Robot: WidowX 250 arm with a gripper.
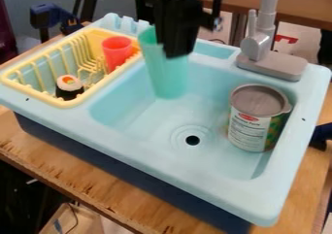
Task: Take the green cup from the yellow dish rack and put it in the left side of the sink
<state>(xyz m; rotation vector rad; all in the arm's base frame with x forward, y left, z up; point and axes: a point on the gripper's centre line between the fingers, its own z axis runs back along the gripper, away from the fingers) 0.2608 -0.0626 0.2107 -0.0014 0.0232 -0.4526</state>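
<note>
Print runs in small dark lines over the white panel of a paper label [249, 133] on a grey-topped cylindrical can [260, 102], below a red oval emblem [248, 117] with pale lettering too small to tell; a green patterned part of the wrapping shows at the can's right side. The can stands upright in the right part of the basin of a pale blue plastic toy sink [117, 135], to the right of a round black drain hole [192, 140]. Over the back left part of the basin hangs a black two-finger gripper [176, 55], overlapping a tall, tapered, translucent green cup [167, 77] from this viewpoint. How far the gripper is open, and whether it has hold of the cup, cannot be told. The cup is roughly upright at the back left of the basin, its wider end up; whether its base touches the basin floor is unclear. Left of it, a yellow plastic dish rack [79, 102] holds a small red cup [117, 53] at its back right and a black, white and orange toy sushi roll [69, 87] near its front. Behind the basin on the right stands a grey toy faucet [256, 44]. Beneath the sink lies a wooden tabletop [84, 172].
</note>
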